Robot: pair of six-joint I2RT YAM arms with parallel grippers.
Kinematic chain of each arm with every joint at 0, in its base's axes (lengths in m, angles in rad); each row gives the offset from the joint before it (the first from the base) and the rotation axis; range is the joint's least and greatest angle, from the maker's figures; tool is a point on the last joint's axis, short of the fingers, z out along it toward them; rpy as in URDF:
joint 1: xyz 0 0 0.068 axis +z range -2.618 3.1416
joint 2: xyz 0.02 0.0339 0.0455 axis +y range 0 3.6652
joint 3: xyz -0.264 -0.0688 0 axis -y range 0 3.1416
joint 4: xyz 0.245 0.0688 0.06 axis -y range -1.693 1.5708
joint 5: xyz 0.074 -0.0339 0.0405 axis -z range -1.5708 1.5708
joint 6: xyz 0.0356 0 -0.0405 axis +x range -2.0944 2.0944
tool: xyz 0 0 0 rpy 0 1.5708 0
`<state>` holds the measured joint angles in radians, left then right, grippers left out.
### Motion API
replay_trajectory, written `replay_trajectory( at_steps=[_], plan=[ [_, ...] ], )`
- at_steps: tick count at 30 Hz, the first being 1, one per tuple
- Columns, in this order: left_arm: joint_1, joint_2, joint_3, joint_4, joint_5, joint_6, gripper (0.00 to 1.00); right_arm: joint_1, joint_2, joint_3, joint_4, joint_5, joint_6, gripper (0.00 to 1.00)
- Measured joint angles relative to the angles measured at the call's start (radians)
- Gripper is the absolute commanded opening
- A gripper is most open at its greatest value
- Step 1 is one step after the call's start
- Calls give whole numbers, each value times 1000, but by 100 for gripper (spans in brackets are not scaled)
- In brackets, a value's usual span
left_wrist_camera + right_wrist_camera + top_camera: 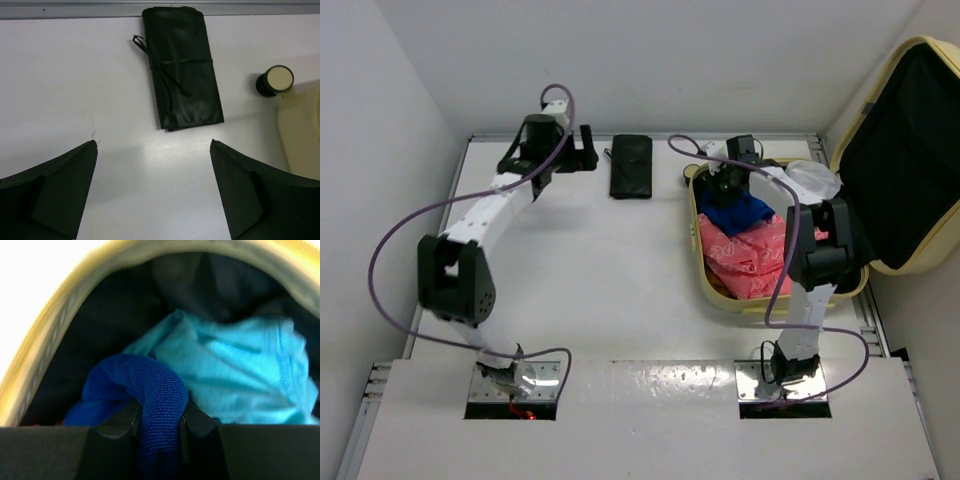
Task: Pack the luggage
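Note:
The pale yellow suitcase (860,285) lies open at the right, its black-lined lid (905,150) raised against the wall. Inside lie a pink garment (750,255) and a dark blue cloth (740,212). My right gripper (728,182) is over the suitcase's far end, shut on the dark blue cloth (150,390), with a light blue garment (235,375) behind it. A black rolled pouch (631,166) tied with a cord lies on the table at the back; it also shows in the left wrist view (182,67). My left gripper (582,152) is open and empty, just left of the pouch.
The suitcase's corner (300,130) and a black wheel (275,80) show at the right of the left wrist view. White walls close the table at the back and sides. A purple cable loops from each arm.

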<state>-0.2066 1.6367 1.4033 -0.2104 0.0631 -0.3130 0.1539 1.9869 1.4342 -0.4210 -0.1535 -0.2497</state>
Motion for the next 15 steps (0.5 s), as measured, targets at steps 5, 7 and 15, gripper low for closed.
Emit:
replay_trajectory(
  at_steps=[5,7,15],
  plan=[
    [-60,254,196,-11,-113,-62,100,17,22,29,-1,49,26,62],
    [-68,351,281,-21,-121,-93,100,13,13,23,6,53,30,73],
    [-80,696,553,-29,-150,-210,100,-37,-216,-3,-119,9,71,83]
  ],
)
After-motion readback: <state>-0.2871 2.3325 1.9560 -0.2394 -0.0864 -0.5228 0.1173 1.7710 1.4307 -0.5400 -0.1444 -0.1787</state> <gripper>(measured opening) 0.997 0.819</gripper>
